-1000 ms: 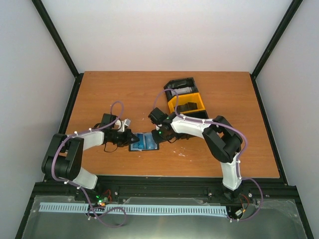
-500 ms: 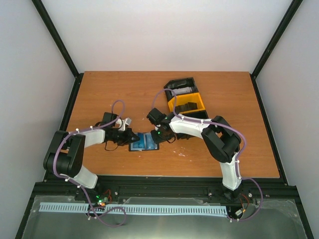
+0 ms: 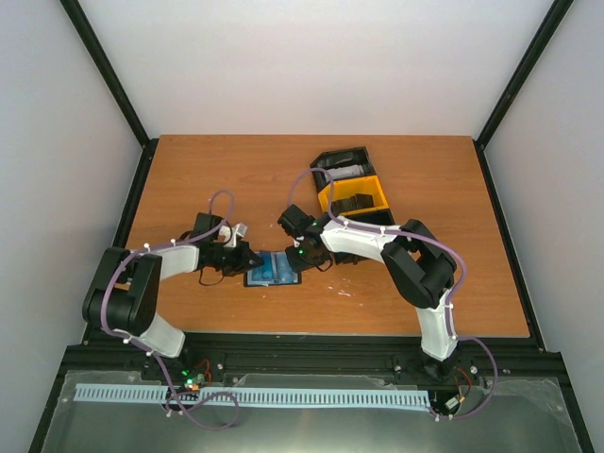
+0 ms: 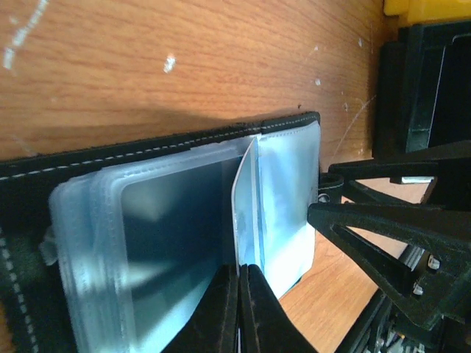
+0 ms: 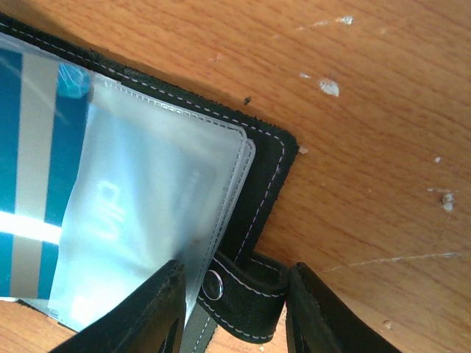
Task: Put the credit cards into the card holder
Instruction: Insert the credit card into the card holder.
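The black card holder (image 3: 274,276) lies open on the table between my two grippers, its stitched edge (image 4: 110,154) running along its clear pockets. A blue striped credit card (image 5: 37,184) lies in it, partly under a frosted pocket marked VIP (image 5: 147,206). My left gripper (image 3: 251,259) is shut on a thin clear pocket leaf (image 4: 245,198), which stands upright between the pockets. My right gripper (image 3: 300,255) is open, its fingers either side of the holder's clasp tab (image 5: 250,301) at the corner (image 5: 268,165).
A black-and-yellow tray (image 3: 351,193) stands behind the right gripper, near the back middle of the table. Its black wall (image 4: 412,88) shows close to the holder in the left wrist view. Bare wood lies to the left and right.
The right wrist has stayed over the holder's corner, and the left arm's elbow has shifted a little. The holder and the blue card have stayed in place.
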You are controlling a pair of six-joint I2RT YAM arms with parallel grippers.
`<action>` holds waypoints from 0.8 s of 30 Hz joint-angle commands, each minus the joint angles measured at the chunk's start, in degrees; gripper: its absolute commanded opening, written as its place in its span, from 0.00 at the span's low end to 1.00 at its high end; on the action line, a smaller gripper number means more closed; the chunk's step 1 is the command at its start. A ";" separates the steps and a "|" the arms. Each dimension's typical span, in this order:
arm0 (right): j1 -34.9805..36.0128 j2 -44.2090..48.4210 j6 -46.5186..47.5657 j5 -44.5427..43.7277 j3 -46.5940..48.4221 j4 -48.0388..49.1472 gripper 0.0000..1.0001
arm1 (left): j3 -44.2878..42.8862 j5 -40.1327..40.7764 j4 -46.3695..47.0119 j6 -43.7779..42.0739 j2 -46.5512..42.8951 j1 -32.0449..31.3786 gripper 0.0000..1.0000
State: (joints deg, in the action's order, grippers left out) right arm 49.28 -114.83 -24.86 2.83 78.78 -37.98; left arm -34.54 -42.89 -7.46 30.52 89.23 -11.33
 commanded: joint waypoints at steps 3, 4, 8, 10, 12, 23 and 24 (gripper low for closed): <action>0.71 -2.86 -0.96 -0.82 -0.19 -2.01 0.37 | 0.25 5.83 -3.99 2.58 -2.52 -0.18 0.01; 0.73 -2.95 -1.03 -0.74 -0.09 -2.01 0.37 | 0.40 5.52 -4.04 2.60 -2.38 -0.18 0.01; 0.73 -3.42 -1.13 -0.27 0.47 -2.14 0.37 | 1.23 1.48 -2.21 2.68 -0.49 -0.18 0.01; 0.72 -3.75 -1.02 -0.08 1.01 -2.35 0.37 | 1.74 -0.96 0.37 2.67 0.38 -0.18 0.00; 0.73 -3.99 -1.00 0.17 1.40 -2.52 0.37 | 2.48 -2.80 1.38 2.85 0.68 -0.18 0.01; 0.69 -4.53 -1.05 0.93 1.78 -2.45 0.37 | 2.56 -3.41 4.23 2.53 3.19 -0.18 0.01; 0.73 -4.53 -0.99 0.90 1.87 -2.48 0.37 | 2.50 -3.42 4.41 2.48 3.41 -0.18 0.01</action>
State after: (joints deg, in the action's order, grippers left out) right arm 49.25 -116.14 -25.32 3.46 80.95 -40.16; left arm -32.23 -46.22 -2.85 32.93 90.74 -11.14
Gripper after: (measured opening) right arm 0.367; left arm 0.009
